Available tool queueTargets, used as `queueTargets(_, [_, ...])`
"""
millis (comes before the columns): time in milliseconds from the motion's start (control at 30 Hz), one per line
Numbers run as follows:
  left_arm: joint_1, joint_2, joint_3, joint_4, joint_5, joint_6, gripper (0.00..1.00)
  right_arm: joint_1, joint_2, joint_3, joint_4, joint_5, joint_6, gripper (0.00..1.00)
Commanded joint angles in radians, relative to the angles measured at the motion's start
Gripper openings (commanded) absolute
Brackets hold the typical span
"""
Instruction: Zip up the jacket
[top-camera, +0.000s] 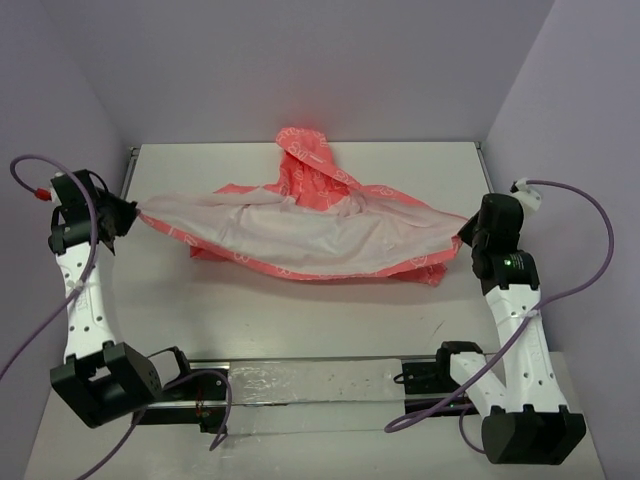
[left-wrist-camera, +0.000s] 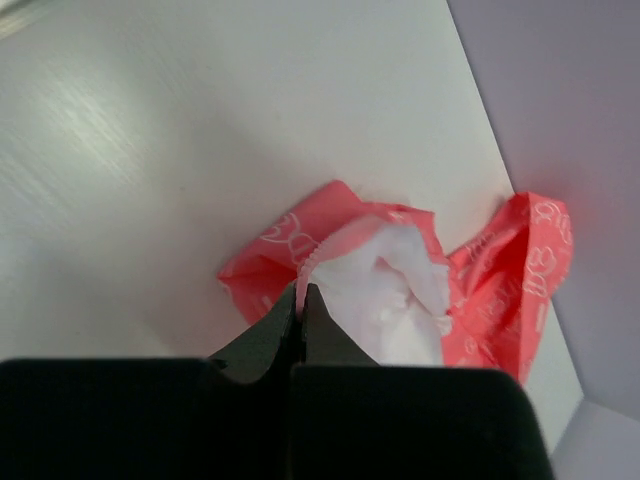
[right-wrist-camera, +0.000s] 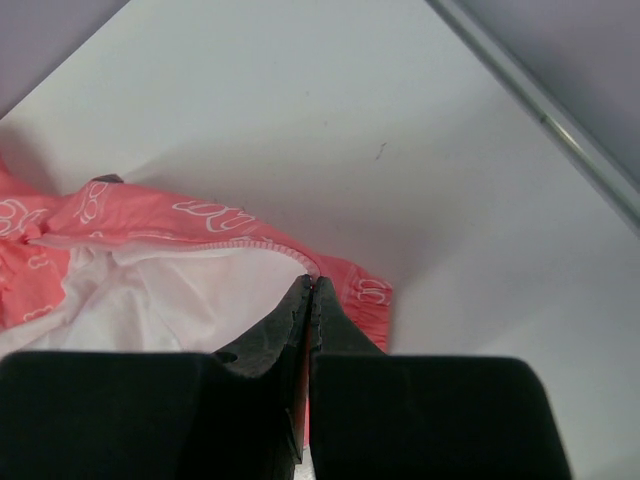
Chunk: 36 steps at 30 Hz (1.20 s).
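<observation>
**1 jacket held spread between 2 clamped grippers**
Top view: 1 jacket (top-camera: 310, 225) spans the table (top-camera: 300, 320), pale lining up. Left wrist view: the left gripper (left-wrist-camera: 302, 300) is pinched tight on the pink edge. Right wrist view: the right gripper (right-wrist-camera: 308, 290) is clamped on the hem. Risk: under tension, the thin fabric may slip from either pinch.

table (top-camera: 300, 320): white, matte; walls (top-camera: 300, 60): pale lilac; rail (top-camera: 320, 385): shiny, along near edge; mark (top-camera: 437, 326): small, dark
</observation>
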Motion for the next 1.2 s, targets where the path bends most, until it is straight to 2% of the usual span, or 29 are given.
queueTargets(0, [0.007,-0.175,-0.086,-0.080,-0.208,0.074,0.00,-0.006,-0.074,0.014,-0.044,0.137,0.023,0.00])
queueTargets(133, [0.006,-0.294,-0.203,-0.134,-0.262,0.074,0.00,-0.004,-0.143,-0.062,-0.065,0.177,0.070,0.02])
queueTargets(167, [0.007,-0.313,-0.227,-0.139,-0.259,0.078,0.01,-0.004,-0.166,-0.073,-0.078,0.196,0.075,0.15])
queueTargets(200, [0.007,-0.337,-0.270,-0.146,-0.234,0.090,0.11,-0.004,-0.184,-0.089,-0.085,0.234,0.091,0.31])
queueTargets(233, [0.006,-0.349,-0.281,-0.139,-0.212,0.103,0.58,-0.004,-0.197,-0.101,-0.082,0.264,0.094,0.60])
queueTargets(267, [0.006,-0.349,-0.283,-0.137,-0.183,0.103,0.75,-0.004,-0.209,-0.099,-0.072,0.271,0.097,0.69])
queueTargets(300, [0.006,-0.347,-0.277,-0.136,-0.169,0.111,0.89,-0.003,-0.213,-0.095,-0.064,0.270,0.089,0.72])
queueTargets(333, [0.006,-0.342,-0.264,-0.130,-0.159,0.115,0.91,-0.003,-0.209,-0.078,-0.060,0.258,0.083,0.76])
queueTargets(433, [0.006,-0.327,-0.236,-0.108,-0.144,0.120,0.92,-0.004,-0.185,-0.014,-0.042,0.164,0.060,0.78])
queueTargets(467, [0.006,-0.328,-0.231,-0.094,-0.133,0.130,0.90,-0.002,-0.180,0.003,-0.036,0.135,0.047,0.78])
queueTargets(533, [-0.005,-0.333,-0.238,-0.041,-0.054,0.176,0.81,0.009,-0.153,0.022,0.003,-0.027,0.014,0.75])
queueTargets(567, [-0.032,-0.333,-0.246,0.002,0.004,0.202,0.69,0.045,-0.130,0.031,0.037,-0.137,-0.006,0.72])
queueTargets(633, [-0.105,-0.311,-0.240,0.033,0.022,0.205,0.60,0.173,-0.069,0.040,0.067,-0.172,-0.020,0.69])
queueTargets(667, [-0.159,-0.294,-0.239,0.040,0.019,0.203,0.58,0.237,-0.038,0.045,0.076,-0.155,-0.022,0.67])
queueTargets(700, [-0.258,-0.266,-0.232,0.046,-0.011,0.191,0.58,0.304,0.011,0.055,0.081,-0.148,-0.034,0.65])
queueTargets(733, [-0.457,-0.217,-0.208,0.054,-0.091,0.163,0.56,0.387,0.097,0.080,0.078,-0.151,-0.055,0.65])
queueTargets(767, [-0.469,-0.189,-0.200,0.064,-0.095,0.161,0.56,0.424,0.150,0.096,0.075,-0.171,-0.062,0.65])
queueTargets(867, [-0.705,-0.037,-0.180,0.122,-0.120,0.100,0.57,0.466,0.394,0.169,0.033,-0.253,-0.038,0.71])
queueTargets(933, [-0.765,0.051,-0.185,0.190,-0.090,0.070,0.58,0.470,0.530,0.161,0.101,-0.334,-0.015,0.72])
queueTargets(1033, [-0.798,0.187,-0.181,0.277,-0.071,0.042,0.58,0.468,0.607,0.128,0.195,-0.423,0.018,0.70])
queueTargets(1167, [-0.805,0.344,-0.148,0.344,-0.098,0.021,0.59,0.468,0.759,0.149,0.245,-0.362,0.070,0.62])
